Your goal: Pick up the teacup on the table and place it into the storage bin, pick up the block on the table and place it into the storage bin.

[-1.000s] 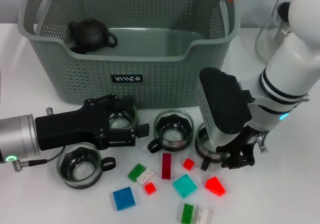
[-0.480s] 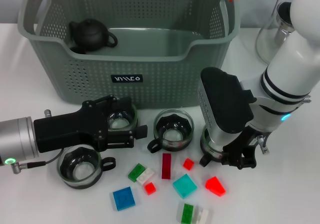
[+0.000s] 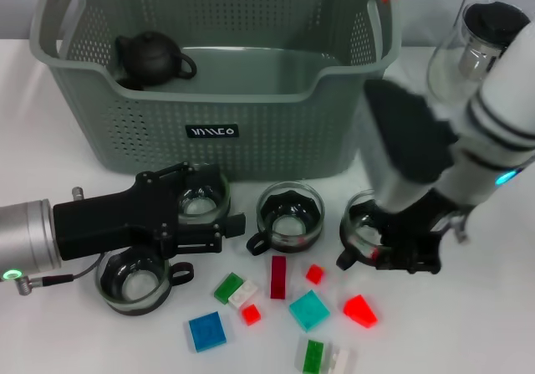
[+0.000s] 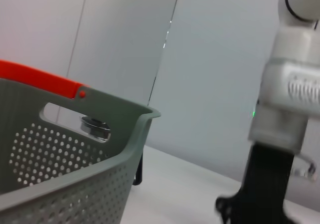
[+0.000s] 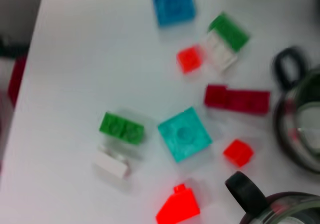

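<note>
The storage bin (image 3: 251, 131) stands at the back of the table; its rim and orange clip (image 4: 40, 78) fill the left wrist view. Several glass teacups sit in front of it. My right gripper (image 3: 383, 253) is shut on the rightmost teacup (image 3: 358, 223), whose rim and black handle (image 5: 245, 191) show in the right wrist view. My left gripper (image 3: 209, 211) hovers open well above another teacup (image 3: 201, 198). Two more teacups (image 3: 288, 215) (image 3: 129, 278) stand free. Loose blocks lie near the front: cyan (image 3: 308, 309), dark red (image 3: 277, 275), blue (image 3: 206, 330).
A black teapot (image 3: 150, 56) sits inside the bin at its left. A glass jug (image 3: 468, 48) stands at the back right behind my right arm. More small red (image 3: 359, 309) and green-white blocks (image 3: 322, 357) are scattered by the front edge.
My right arm has swung up and to the right, carrying its teacup a little with it. The left gripper has shifted slightly left.
</note>
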